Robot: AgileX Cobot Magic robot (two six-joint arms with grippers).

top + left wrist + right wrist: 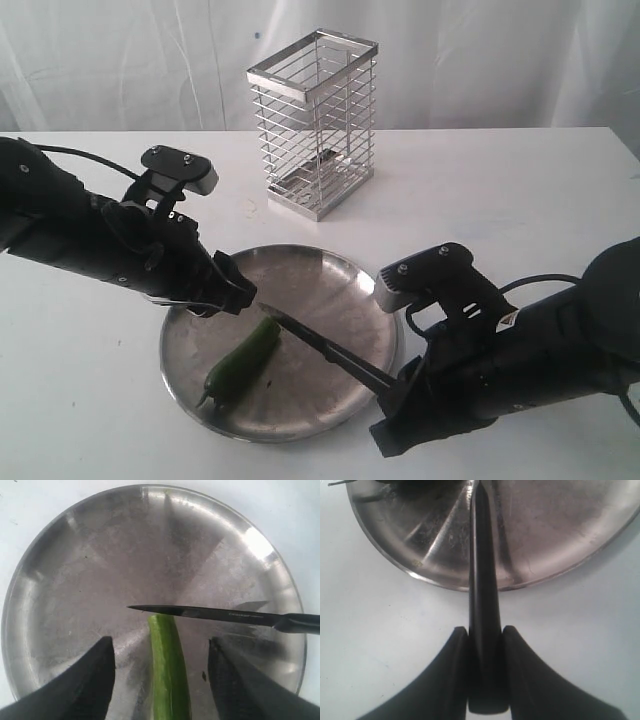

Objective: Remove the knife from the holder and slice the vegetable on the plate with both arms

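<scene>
The dark green vegetable (243, 358) lies whole on the steel plate (330, 270), stem tip toward the front left. My right gripper (485, 632) is shut on the black knife (325, 343) by its handle (483, 595); the blade reaches across the plate, its tip over the vegetable's blunt end (162, 621). My left gripper (161, 647) is open, its fingers (90, 677) astride the vegetable (170, 672) without touching it. In the exterior view it (243, 297) hovers at the plate's left rim. The wire holder (315, 122) stands empty behind the plate.
White tabletop (520, 190) all round, with a white curtain behind. The left arm (90, 235) stretches in from the left edge and the right arm (540, 350) fills the front right corner.
</scene>
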